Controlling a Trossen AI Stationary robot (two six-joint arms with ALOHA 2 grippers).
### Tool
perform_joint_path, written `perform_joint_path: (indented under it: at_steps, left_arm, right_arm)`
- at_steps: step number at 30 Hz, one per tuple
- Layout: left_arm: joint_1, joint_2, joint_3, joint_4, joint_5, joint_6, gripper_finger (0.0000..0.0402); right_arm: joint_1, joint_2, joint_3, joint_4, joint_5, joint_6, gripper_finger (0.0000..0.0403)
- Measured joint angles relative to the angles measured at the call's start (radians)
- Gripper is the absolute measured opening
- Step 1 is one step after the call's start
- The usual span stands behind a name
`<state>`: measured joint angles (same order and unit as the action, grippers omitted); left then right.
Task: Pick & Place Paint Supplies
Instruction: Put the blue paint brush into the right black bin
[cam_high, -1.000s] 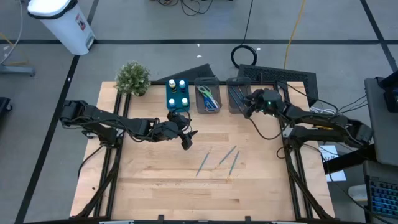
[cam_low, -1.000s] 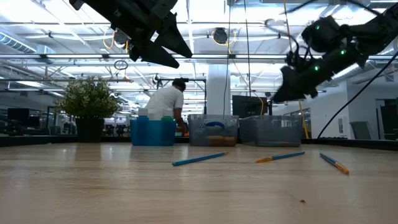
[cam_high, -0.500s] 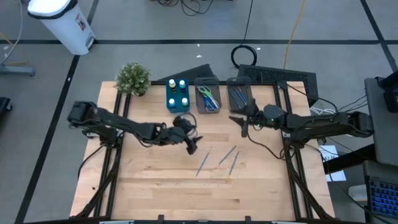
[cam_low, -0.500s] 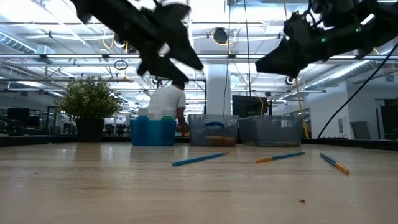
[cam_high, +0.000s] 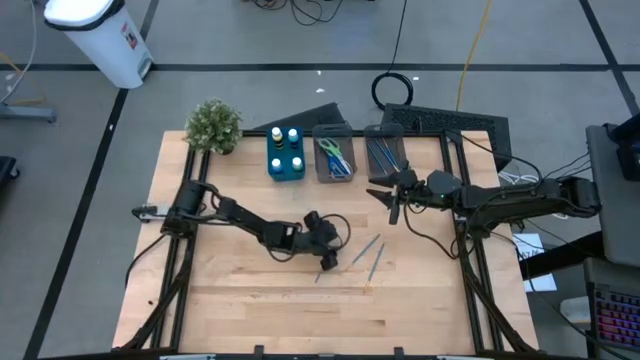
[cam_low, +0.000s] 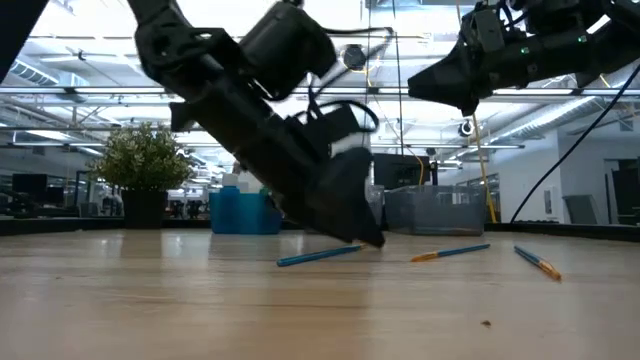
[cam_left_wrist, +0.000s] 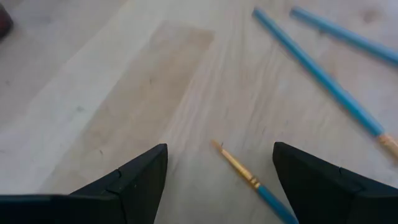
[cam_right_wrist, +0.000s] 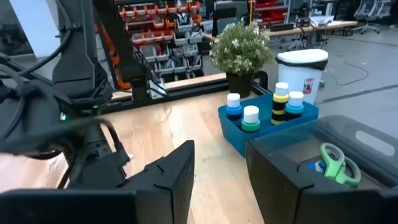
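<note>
Left tool (cam_left_wrist: 219, 180) open wide, straddling brush (cam_left_wrist: 249, 179).

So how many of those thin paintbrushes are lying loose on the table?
3: one at the left gripper's open jaws, two just right of it. More may sit in the grey bin.

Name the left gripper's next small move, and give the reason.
Probably lower and shut on the nearest brush. The left gripper is open just above the table, fingers either side of that brush's tip, with two more brushes lying loose beside it.
</note>
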<state>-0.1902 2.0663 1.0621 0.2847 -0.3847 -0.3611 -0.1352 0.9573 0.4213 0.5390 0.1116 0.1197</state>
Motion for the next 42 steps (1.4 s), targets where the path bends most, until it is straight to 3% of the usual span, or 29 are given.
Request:
perform_joint_path:
  at_steps: [7,10,23,25,34,42]
  left_arm:
    - [-0.002,0.049,0.099,-0.201,-0.006,-0.025,0.0299]
    - [-0.002,0.05,0.101,-0.232,0.002,-0.078,0.0278]
    - [0.01,0.052,0.098,-0.305,0.01,-0.211,0.0032]
    - [0.009,0.053,0.098,-0.304,0.017,-0.21,0.0009]
    - [0.016,0.016,0.095,-0.309,0.043,-0.135,0.0004]
    - [0.018,-0.139,0.09,-0.388,0.053,-0.064,0.0002]
  right_arm:
    - [0.0,0.007,0.0,-0.003,0.0,0.0,0.0134]
    - [0.0,0.007,0.0,-0.004,0.0,0.001,0.0134]
    - [0.0,0.007,0.0,-0.021,-0.002,0.026,0.0134]
    - [0.0,0.007,0.0,-0.023,-0.002,0.025,0.0134]
    - [0.0,0.007,0.0,-0.053,-0.003,0.026,0.0134]
    - [0.0,0.007,0.0,-0.053,-0.003,0.026,0.0134]
